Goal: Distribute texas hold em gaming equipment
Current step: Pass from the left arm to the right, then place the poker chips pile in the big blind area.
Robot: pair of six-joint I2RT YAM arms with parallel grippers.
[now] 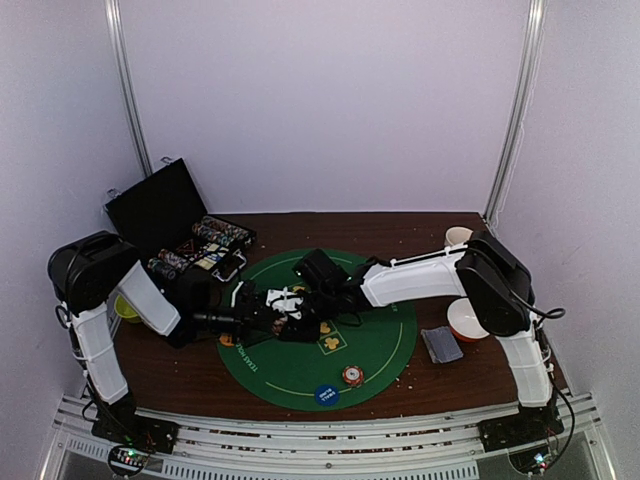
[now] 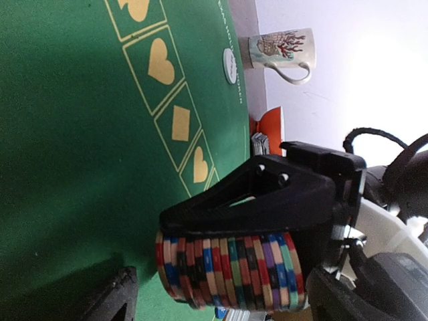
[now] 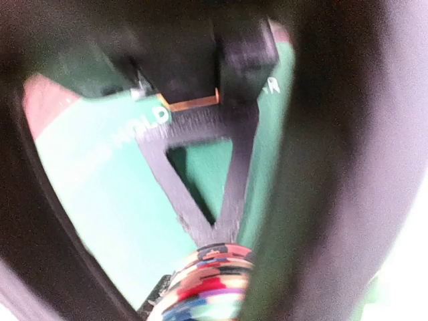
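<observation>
A: Obs. 1, top view. Both arms extend onto the green mat (image 1: pixel 388 345) and meet on its 9 o'clock side, inside the rim. The left gripper (image 1: pixel 258 320) comes in from 9, the right gripper (image 1: pixel 283 305) from 3.

B: What sits between them?

A: A chip stack (image 2: pixel 227 271), lying on its side, with rims striped red, blue, green and purple. In the left wrist view it runs across the bottom, over the green.

B: Pincer state, left?

A: Its fingers are spread to the stack's length, one at each end. The 3 o'clock finger (image 2: pixel 334 294) meets the end chip. A strip of green shows between the 9 o'clock finger and the other end, so it is not clamped as far as that view tells.

B: Right?

A: One triangular finger (image 2: pixel 261 200) lies along the rims, touching them. Its partner is hidden behind the stack, and the right wrist view is blurred. I cannot tell whether it grips.

B: Rest of the equipment?

A: On the mat at 5 o'clock stands a second chip stack (image 1: pixel 352 375). A blue disc (image 1: pixel 326 394) is at 6, by the rim. A white disc (image 2: pixel 230 65) is at the mat's edge near the mug (image 2: pixel 281 50). The cards (image 1: pixel 441 345) lie off the mat at 3, just beside the bowl (image 1: pixel 467 320). The open case (image 1: pixel 160 210) at 10 holds more chips (image 1: pixel 220 238).
</observation>
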